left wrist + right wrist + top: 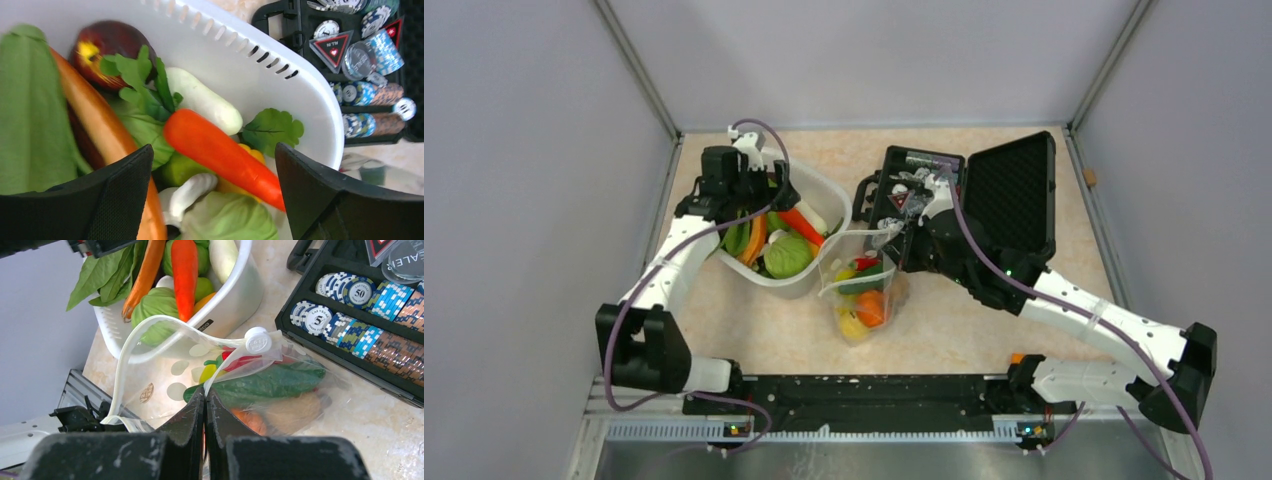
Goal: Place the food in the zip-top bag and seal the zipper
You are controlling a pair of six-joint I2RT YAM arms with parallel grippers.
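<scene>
Only the right wrist view shows the right tool [205, 392] pinching the far-pointing mouth of the clear dotted plastic bag [300, 382], which lies near-to-far; the left tool [212, 150] gapes.

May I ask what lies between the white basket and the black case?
The zip-top bag mouth and white slider, clearest in the right wrist view.

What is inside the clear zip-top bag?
Inside the zip-top bag lie a green cucumber, a red pepper, a yellow piece and an orange fruit. Anything beneath them is hidden.
</scene>
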